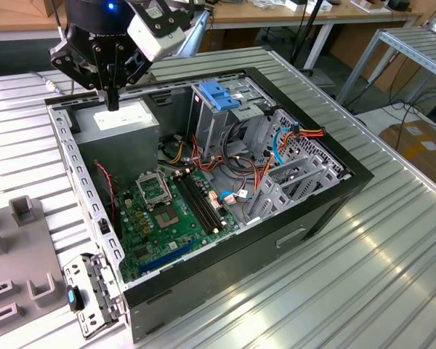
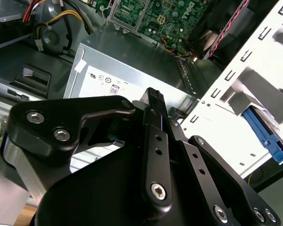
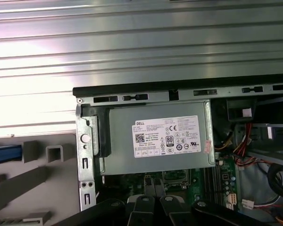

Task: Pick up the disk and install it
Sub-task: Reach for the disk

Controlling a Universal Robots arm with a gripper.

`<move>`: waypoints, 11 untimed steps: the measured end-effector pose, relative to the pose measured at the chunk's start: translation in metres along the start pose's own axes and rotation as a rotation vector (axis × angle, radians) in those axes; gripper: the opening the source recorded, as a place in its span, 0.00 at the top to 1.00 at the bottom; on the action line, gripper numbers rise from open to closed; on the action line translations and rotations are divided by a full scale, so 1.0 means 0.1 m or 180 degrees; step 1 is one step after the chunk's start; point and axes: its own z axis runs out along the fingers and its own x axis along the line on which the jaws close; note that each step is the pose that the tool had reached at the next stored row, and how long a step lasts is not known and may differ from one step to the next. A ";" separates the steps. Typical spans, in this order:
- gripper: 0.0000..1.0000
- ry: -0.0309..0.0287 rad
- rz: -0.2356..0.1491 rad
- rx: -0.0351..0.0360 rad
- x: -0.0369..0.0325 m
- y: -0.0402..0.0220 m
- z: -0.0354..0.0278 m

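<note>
- Hovering over the grey power supply box inside the open computer case, the end effector has its fingers pressed together, empty;
- the disk, judged by a blue rail, lies in the grey fixture on the bench, outside the case;
- risk: dropping here would strike the box; pressed fingers cannot straddle the disk.

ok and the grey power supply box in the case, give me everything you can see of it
The power supply box is a rectangular grey sheet-metal unit lying flat in a corner of the open computer case, against its frame. A white printed sticker covers part of its top face. The green motherboard lies beside it, and yellow, red and black wires bunch at one side. The hand, shut and empty, hangs above the sticker; whether it touches cannot be told.
</note>
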 end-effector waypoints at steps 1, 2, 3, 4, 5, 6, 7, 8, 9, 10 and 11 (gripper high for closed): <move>0.89 0.0000 0.0000 0.0000 0.009 -0.001 -0.001; 0.89 0.0000 0.0000 0.0000 0.018 -0.002 0.000; 0.89 0.0001 0.0000 0.0000 0.025 -0.002 0.000; 0.89 0.0001 0.0000 0.0000 0.030 -0.002 0.000; 0.89 0.0001 0.0000 0.0000 0.037 -0.003 -0.001; 0.89 0.0001 0.0000 0.0000 0.041 -0.003 0.000; 0.89 0.0002 0.0000 0.0000 0.051 -0.004 -0.001; 0.89 0.0002 0.0000 0.0000 0.058 -0.005 -0.001; 0.89 0.0002 0.0000 0.0000 0.062 -0.005 -0.001; 0.89 0.0002 0.0000 0.0000 0.069 -0.005 -0.001; 0.89 0.0003 0.0000 0.0000 0.078 -0.006 -0.001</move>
